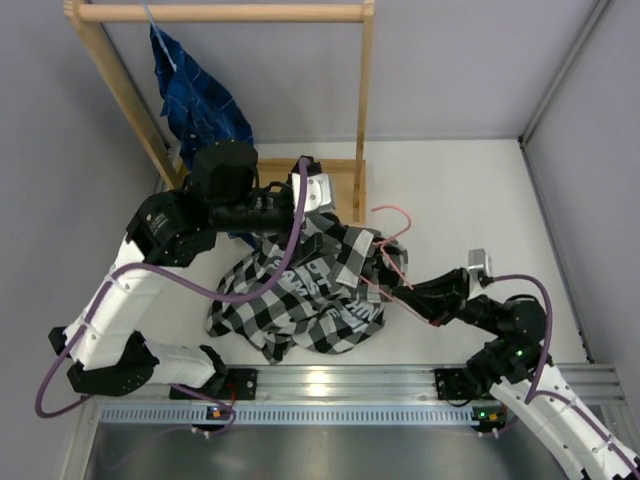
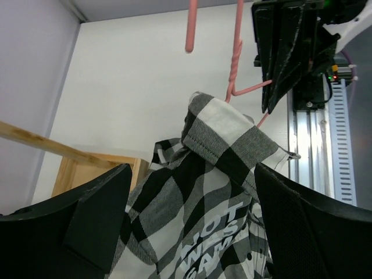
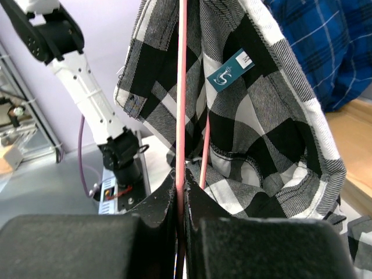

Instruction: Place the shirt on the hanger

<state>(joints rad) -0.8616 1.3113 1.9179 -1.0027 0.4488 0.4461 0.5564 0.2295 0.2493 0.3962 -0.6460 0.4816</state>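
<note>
The black-and-white checked shirt [image 1: 300, 295] lies bunched on the white table, its white lettering up and its upper part raised toward the wooden rack base. The pink wire hanger [image 1: 398, 212] reaches into the shirt's right side, hook out to the right. My right gripper [image 1: 398, 288] is shut on the hanger wire [image 3: 181, 104], with the shirt [image 3: 261, 122] draped over the wire just ahead of it. My left gripper [image 1: 312, 200] hovers over the shirt's raised collar [image 2: 224, 136], jaws wide open and empty. The hanger's hook and twisted neck [image 2: 235, 58] show in the left wrist view.
A wooden clothes rack [image 1: 220, 12] stands at the back left with a dark blue plaid shirt [image 1: 200, 100] hanging from it. Its base frame [image 1: 345, 185] sits just behind the left gripper. Grey walls close both sides. A metal rail [image 1: 340, 380] runs along the near edge.
</note>
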